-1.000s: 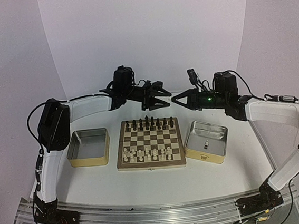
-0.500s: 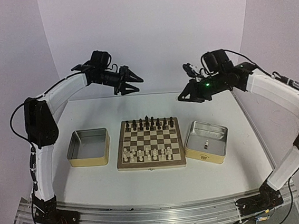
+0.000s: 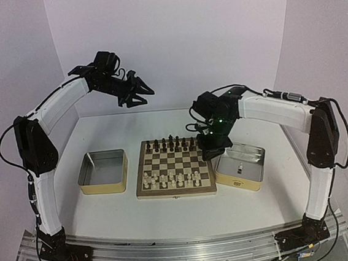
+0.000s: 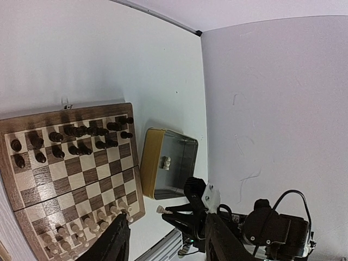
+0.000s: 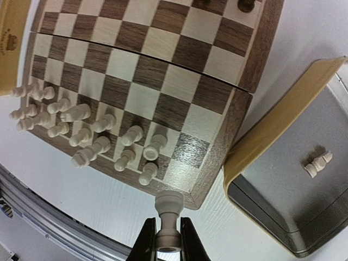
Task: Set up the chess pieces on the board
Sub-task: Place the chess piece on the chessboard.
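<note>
Swung down since a second ago, my right claw (image 5: 167,243) pinches a white chess piece (image 5: 168,209) by the board's (image 5: 217,157) right edge. Most white pieces (image 5: 89,128) stand on the board's near rows; one stray piece (image 5: 318,162) lies in the tin (image 5: 272,122) right of the board. My left claw (image 3: 138,95) hangs half-open and empty behind the board.

One tin (image 3: 103,187) sits left of the board (image 3: 173,164), a second tin (image 3: 237,182) right of it. A chess piece (image 3: 240,168) lies in the second tin.
</note>
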You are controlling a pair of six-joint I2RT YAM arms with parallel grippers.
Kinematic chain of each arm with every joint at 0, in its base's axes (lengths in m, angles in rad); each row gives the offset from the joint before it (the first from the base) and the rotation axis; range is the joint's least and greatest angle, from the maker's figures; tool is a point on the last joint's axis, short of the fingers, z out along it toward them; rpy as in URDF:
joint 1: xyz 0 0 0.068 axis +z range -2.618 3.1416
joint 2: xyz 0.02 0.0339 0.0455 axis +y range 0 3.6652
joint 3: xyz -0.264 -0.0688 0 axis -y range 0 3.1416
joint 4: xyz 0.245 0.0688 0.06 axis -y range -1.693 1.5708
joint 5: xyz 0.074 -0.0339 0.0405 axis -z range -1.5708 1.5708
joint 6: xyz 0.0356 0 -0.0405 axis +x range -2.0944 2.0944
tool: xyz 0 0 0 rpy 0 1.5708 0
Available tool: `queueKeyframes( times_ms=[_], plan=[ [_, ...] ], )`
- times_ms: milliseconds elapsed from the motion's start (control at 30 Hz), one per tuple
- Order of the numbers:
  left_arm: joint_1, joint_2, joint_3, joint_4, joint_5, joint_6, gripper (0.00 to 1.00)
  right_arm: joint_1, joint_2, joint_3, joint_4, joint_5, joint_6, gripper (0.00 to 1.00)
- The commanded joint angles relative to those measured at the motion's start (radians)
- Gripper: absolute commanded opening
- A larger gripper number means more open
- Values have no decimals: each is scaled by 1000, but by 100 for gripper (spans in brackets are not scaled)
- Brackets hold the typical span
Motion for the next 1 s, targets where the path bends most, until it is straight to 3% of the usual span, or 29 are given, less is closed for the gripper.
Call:
queueKeyframes(
  times_ms=[0,967],
  plan=[
    [6,-48,22,-31,-33,43,47,14,43,28,-50,77,65,0],
    [7,-64,9,-30,-92,53,46,24,221,59,-26,70,108,0]
  ],
)
